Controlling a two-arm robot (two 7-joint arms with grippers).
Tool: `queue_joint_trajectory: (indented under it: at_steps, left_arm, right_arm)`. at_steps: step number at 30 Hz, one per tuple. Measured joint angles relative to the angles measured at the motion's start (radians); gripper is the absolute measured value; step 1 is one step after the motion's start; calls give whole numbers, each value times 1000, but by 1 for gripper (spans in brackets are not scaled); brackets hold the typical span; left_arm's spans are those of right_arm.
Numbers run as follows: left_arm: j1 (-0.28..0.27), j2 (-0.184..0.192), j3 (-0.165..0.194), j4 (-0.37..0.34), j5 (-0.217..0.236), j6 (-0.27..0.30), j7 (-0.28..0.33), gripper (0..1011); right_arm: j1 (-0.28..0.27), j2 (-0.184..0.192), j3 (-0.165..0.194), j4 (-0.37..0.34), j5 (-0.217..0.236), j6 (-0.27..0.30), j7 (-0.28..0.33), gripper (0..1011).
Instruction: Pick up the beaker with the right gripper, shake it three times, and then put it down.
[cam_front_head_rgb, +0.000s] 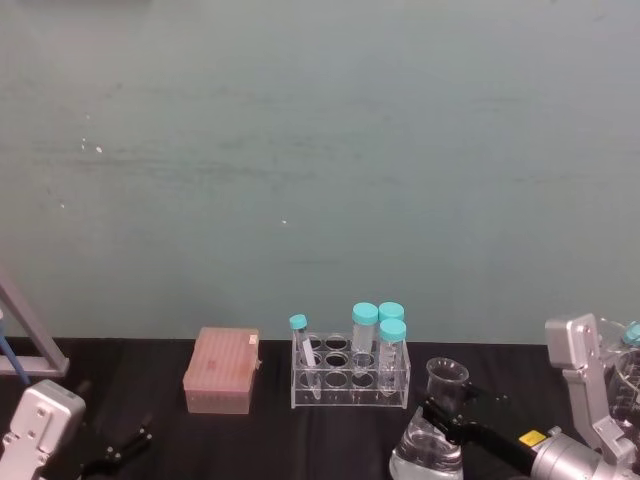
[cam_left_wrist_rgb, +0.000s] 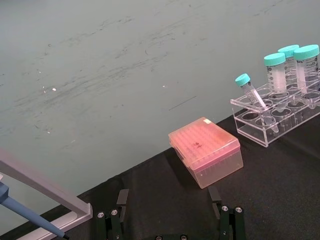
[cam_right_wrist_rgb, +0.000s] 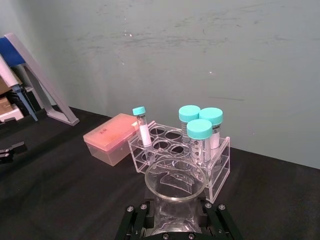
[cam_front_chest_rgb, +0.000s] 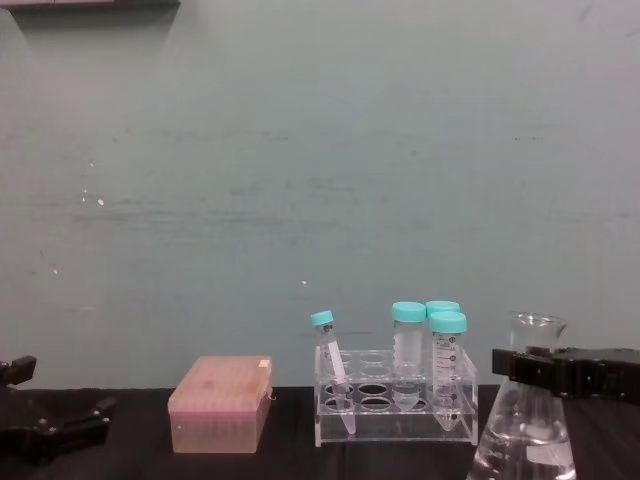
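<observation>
Here the right tool (cam_front_chest_rgb: 530, 372) grips the beaker (cam_front_chest_rgb: 528, 425) at its neck, whose round rim (cam_right_wrist_rgb: 176, 178) shows from the wrist.

No text, brand or number can be read on any item. The teal-capped tubes (cam_left_wrist_rgb: 305, 67) in the clear rack (cam_left_wrist_rgb: 272, 120) carry printed graduation marks and dark lettering, too small to make out. The pink box (cam_left_wrist_rgb: 206, 157) bears a small white label on its lid and the right arm (cam_front_head_rgb: 560, 455) a yellow sticker (cam_front_head_rgb: 531, 438); both are illegible.
</observation>
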Motion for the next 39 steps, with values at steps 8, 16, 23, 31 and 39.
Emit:
queue_joint_trajectory:
  at_steps: [8,16,23,31,39]
  left_arm:
    - [0,0,0,0,0,0,0,1000]
    - [0,0,0,0,0,0,0,1000]
    - [0,0,0,0,0,0,0,1000]
    - [0,0,0,0,0,0,0,1000]
    - [0,0,0,0,0,0,0,1000]
  right_arm:
    - [1,-1,-1,2,-1,1,-1,453]
    - [-1,-2,-1,0,-2,5,-3,453]
    - [0,-3,-1,1,-4,7,-3,453]
    - [0,-3,-2,2,-4,9,-3,453]
    - [0,-3,-1,2,-3,8,-3,573]
